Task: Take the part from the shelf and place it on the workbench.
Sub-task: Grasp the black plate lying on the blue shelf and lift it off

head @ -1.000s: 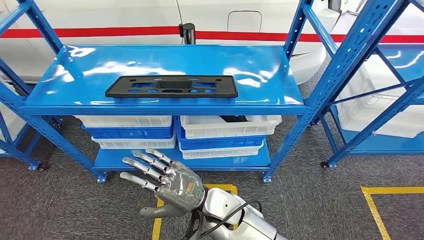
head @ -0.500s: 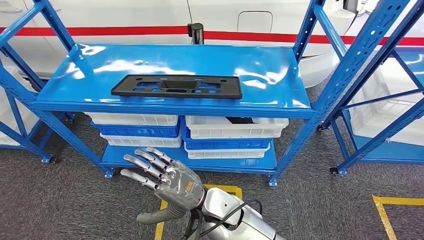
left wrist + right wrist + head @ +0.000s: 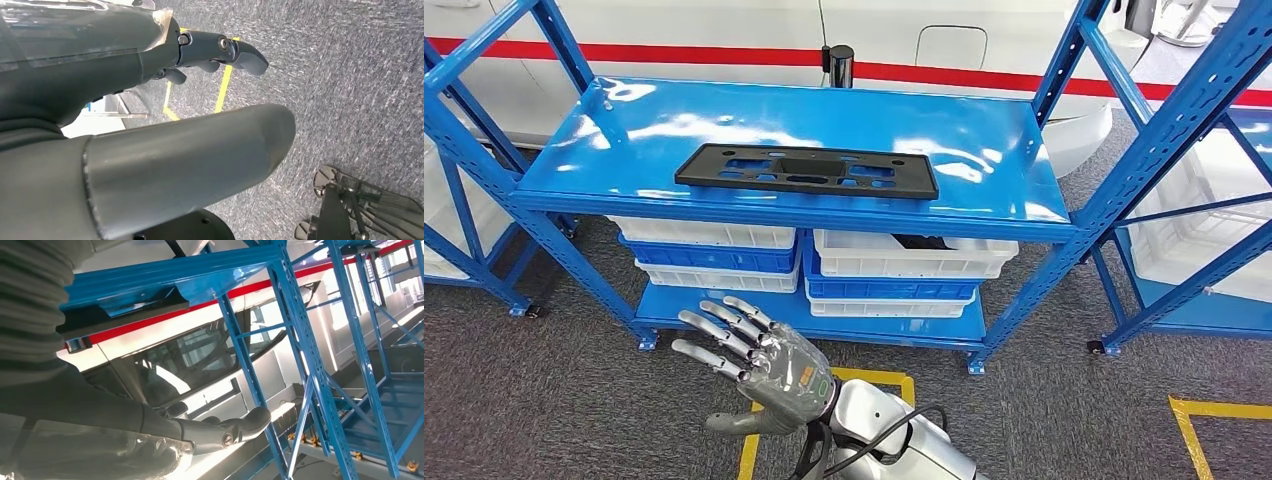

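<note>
**Desk:** What is the robot's right hand (image 3: 769, 370) doing?

**Photographer:** It is hovering low in front of the blue steel shelf rack (image 3: 824, 215), back of the hand facing up in the head view. The fingers are fanning out toward the rack and the thumb is jutting off to the side. It is gripping nothing. The silver forearm is running out of the bottom of the picture.

**Desk:** And the left hand (image 3: 150, 150)?

**Photographer:** It is hanging over the grey carpeted floor (image 3: 350, 75). The thick grey thumb is lying apart from the dark fingers (image 3: 240, 50), with nothing between them. Most of those fingers are hiding behind the wrist cover.

**Desk:** Where is the part?

**Photographer:** The flat black plastic part with cut-out slots (image 3: 807, 170) is lying lengthwise near the front edge of the rack's top shelf, well above and beyond the right hand. From the right wrist, it is showing as a dark edge over the shelf lip (image 3: 125, 310).

**Desk:** Anything hard to read?

**Photographer:** White plastic bins (image 3: 909, 262) and blue plastic bins (image 3: 714, 258) are sitting stacked on the bottom shelf. Something dark is lying in the top right-side bin, too shadowed to identify. A short black cylinder (image 3: 839, 65) is standing behind the rack against a white body panel with a red barrier belt stretched in front of it. Yellow floor tape (image 3: 1204, 430) is running out of the frame.
</note>
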### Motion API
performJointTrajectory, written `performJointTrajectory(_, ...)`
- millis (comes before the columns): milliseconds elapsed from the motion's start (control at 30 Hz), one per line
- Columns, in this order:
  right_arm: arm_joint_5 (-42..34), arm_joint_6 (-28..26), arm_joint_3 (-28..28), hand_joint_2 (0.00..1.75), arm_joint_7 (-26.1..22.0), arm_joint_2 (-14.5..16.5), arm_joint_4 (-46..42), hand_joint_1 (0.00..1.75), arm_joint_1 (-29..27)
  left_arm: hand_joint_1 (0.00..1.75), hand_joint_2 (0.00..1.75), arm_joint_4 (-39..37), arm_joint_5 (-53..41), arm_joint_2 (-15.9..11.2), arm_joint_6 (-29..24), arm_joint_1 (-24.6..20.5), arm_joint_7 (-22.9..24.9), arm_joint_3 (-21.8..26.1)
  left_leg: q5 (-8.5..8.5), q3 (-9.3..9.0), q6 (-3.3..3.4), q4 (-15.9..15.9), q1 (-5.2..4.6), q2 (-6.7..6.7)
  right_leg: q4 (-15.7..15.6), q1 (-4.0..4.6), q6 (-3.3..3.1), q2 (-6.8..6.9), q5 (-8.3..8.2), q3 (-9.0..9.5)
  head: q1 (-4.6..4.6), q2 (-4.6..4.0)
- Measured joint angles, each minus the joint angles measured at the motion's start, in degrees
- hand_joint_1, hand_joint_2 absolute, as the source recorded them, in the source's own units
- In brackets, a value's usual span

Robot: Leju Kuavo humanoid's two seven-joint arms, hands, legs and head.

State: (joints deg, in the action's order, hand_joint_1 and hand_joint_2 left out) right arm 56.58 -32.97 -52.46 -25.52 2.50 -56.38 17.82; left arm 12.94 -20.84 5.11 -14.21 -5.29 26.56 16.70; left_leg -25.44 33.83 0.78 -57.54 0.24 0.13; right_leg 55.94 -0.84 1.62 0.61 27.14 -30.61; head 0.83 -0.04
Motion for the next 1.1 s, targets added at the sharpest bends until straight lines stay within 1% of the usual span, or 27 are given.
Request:
performJointTrajectory(167,0.91,-1.69,0.04,1.75,1.73,-0.03,0.59,0.00,0.05,0.00,0.00,0.00,-0.10,0.02,0.02,0.12,0.00,0.00,0.02,0.01,0.05,-0.02,-0.03,0.00,0.00,-0.05,0.55,0.00,-0.07,-0.03,-0.01,0.00)
performJointTrajectory(300,2.99,-3.60,0.38,1.75,4.35,0.01,0.99,0.00,0.12,0.00,0.00,-0.01,-0.10,0.05,0.02,0.16,0.00,0.01,0.03,0.01,0.06,-0.01,0.02,0.00,0.02,0.04,0.55,0.00,-0.07,-0.05,-0.02,0.00)
performJointTrajectory(467,9.36,-6.41,2.07,1.75,11.81,0.19,1.29,0.00,0.14,0.00,0.00,-0.02,-0.16,0.22,-0.15,0.24,0.00,0.09,0.04,0.01,0.05,-0.01,0.15,0.00,0.04,0.14,0.54,0.00,-0.07,-0.05,-0.02,0.00)
performJointTrajectory(667,17.30,-6.66,4.57,1.75,18.70,0.26,1.30,0.00,0.12,0.00,0.00,-0.11,-0.52,0.37,-0.15,0.30,0.00,0.49,0.04,0.02,0.05,-0.01,0.17,0.00,0.04,0.16,0.54,-0.01,-0.07,-0.06,-0.02,0.00)
performJointTrajectory(833,20.25,-6.38,5.34,1.75,20.66,0.30,1.30,0.00,0.04,0.00,0.00,-0.25,-0.65,0.39,-0.10,0.31,0.00,0.86,0.04,0.03,0.05,-0.01,0.18,0.00,0.04,0.16,0.54,-0.01,-0.07,-0.07,-0.02,0.00)
performJointTrajectory(1100,21.07,-5.67,5.42,1.75,21.18,0.59,1.32,0.00,-0.26,0.00,0.00,-0.31,-0.69,0.48,0.06,0.31,0.00,1.03,0.04,0.03,0.05,-0.01,0.18,0.00,0.04,0.16,0.54,-0.01,-0.07,-0.07,-0.02,0.00)
